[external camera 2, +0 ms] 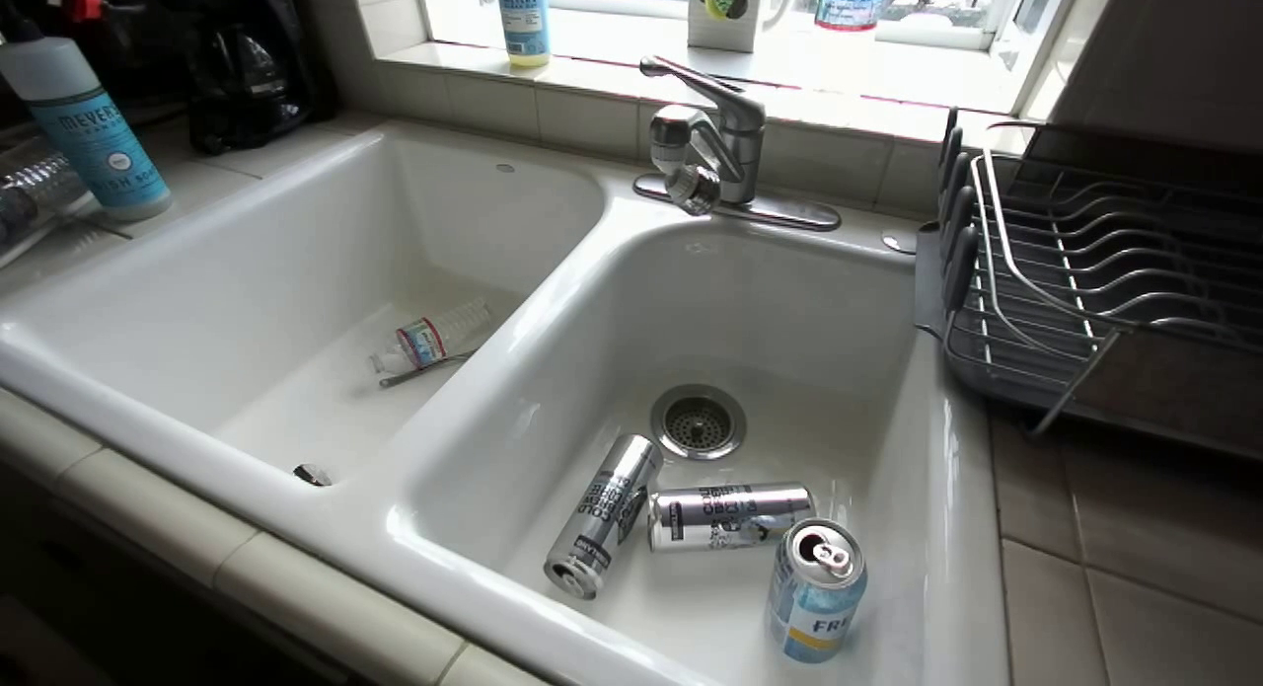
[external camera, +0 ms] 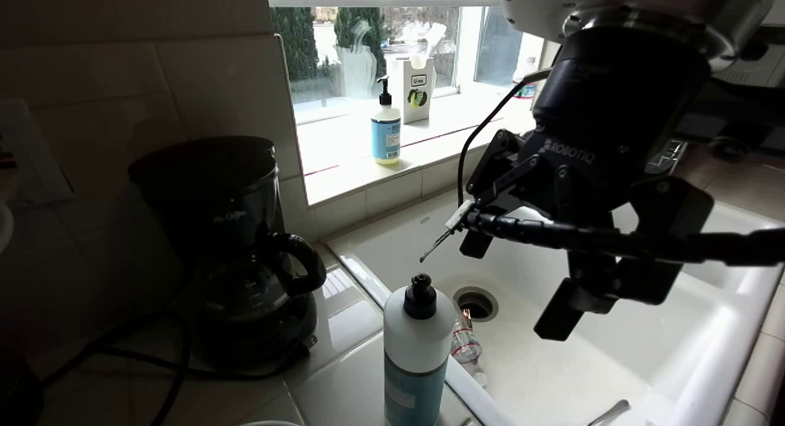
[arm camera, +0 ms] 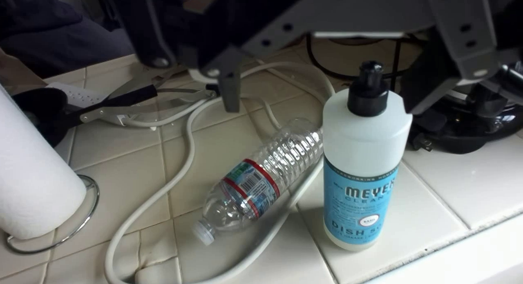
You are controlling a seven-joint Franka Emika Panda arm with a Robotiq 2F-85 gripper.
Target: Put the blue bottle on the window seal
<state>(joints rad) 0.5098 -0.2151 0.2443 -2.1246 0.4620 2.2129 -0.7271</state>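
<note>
Hovers with spread jaws clear of the Meyer's dish soap bottle [arm camera: 365, 165], upright on the tiled surface [arm camera: 461, 182] near its edge by the sink [external camera 2: 286, 232], apart from the windowsill [external camera: 343, 178].

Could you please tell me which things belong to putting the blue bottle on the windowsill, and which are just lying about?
For the job: black-capped blue bottle, windowsill, gripper.
Lying about: pump bottle on the windowsill, clear bottles, cans, coffee maker, dish rack, paper roll.

Black pincer [external camera: 517, 277], pale ROBOTIQ lettering [external camera: 569, 151]; white arm [external camera: 535, 10].
</note>
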